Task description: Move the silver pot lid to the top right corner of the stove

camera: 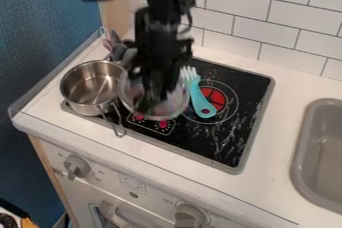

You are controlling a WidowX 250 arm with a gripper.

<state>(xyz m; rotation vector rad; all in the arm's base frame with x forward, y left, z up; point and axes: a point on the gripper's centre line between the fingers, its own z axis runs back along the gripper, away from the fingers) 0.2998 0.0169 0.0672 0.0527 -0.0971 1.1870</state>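
Silver-rimmed lid [175, 103] is at about 10 o'clock on the stove [234, 139], right beside the pot [91, 87] at its 3-4 o'clock. Gripper [157, 94] hangs down over the lid, but honestly can't tell if it's wide, narrow or pinching anything. Teal fork [201, 103] sits just off the lid's 3 o'clock, partly across the burner ring [230, 109]. Sink's [322, 157] out at 4 o'clock from the stove.
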